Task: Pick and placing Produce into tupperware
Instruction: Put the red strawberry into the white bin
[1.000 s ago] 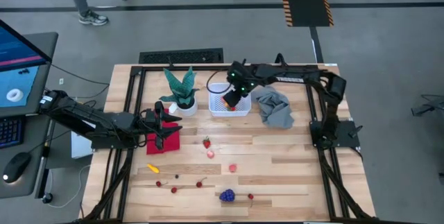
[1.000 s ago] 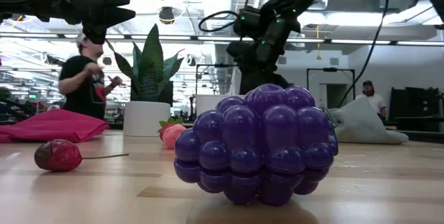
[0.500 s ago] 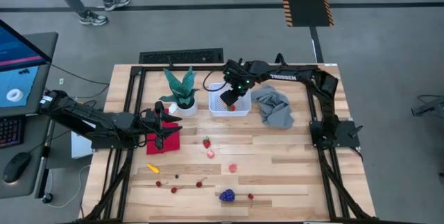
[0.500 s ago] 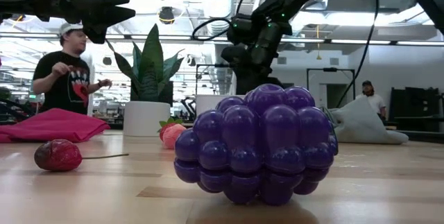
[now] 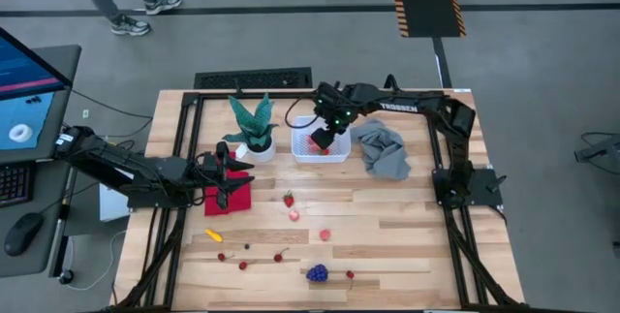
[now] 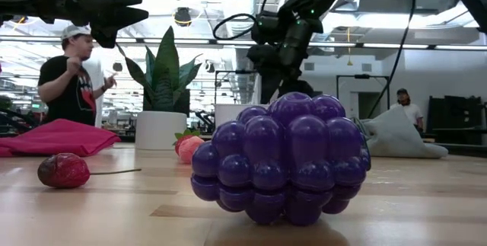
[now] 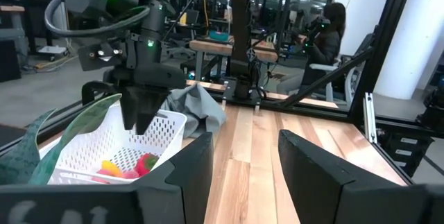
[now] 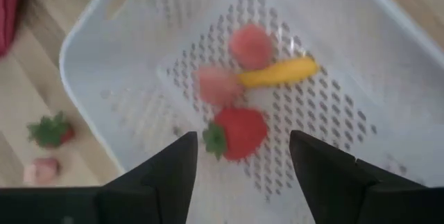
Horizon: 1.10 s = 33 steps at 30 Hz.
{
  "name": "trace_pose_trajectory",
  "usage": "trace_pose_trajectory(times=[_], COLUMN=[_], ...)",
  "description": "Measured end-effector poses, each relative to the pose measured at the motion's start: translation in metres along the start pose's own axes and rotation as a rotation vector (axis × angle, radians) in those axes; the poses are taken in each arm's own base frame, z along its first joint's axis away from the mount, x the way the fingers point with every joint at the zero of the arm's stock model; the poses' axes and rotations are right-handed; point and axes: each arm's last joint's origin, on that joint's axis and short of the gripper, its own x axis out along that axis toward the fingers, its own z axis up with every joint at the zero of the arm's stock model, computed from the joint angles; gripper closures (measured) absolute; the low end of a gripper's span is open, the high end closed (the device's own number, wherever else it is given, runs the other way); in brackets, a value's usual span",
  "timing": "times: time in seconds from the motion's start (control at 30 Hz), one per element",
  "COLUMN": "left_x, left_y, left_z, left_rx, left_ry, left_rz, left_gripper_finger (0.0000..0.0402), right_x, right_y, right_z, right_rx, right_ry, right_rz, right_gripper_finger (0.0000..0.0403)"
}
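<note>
While the right end effector [image 8: 239, 175] hung open over the bin [image 8: 104, 37], a strawberry [image 8: 237, 132] lay inside, apparently released; left end effector [image 7: 239, 158] open.

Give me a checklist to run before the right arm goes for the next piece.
1. Right gripper open, nothing held: ok.
2. Strawberry lying in the bin, with a yellow piece: ok.
3. Right gripper lifted above the bin rim: cannot tell.
4. Produce left on the table, such as the grape bunch: ok, untouched.
5. Left gripper parked over the red cloth, away from the bin: ok.
</note>
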Motion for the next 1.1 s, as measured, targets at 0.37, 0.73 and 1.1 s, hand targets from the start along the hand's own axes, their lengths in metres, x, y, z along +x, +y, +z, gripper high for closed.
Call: trace_pose_trajectory(times=[0.37, 0.73, 1.1], left_x=[0.0, 0.0, 0.0], left_y=[0.0, 0.0, 0.0], left_z=[-0.001, -0.001, -0.001], left_rx=[0.003, -0.001, -0.007], left_ry=[0.006, 0.008, 0.006], left_rz=[0.001, 0.001, 0.001], left_gripper_finger=[0.0246, 0.0246, 0.0246], right_x=[-0.07, -0.176, -0.26], right_y=[0.023, 0.058, 0.099], right_z=[-0.003, -0.039, -0.097], right_rx=[-0.097, -0.254, -0.552], right_ry=[-0.087, -0.409, -0.746], right_rz=[0.028, 0.132, 0.275], right_gripper_finger=[0.0149, 0.0149, 0.0149])
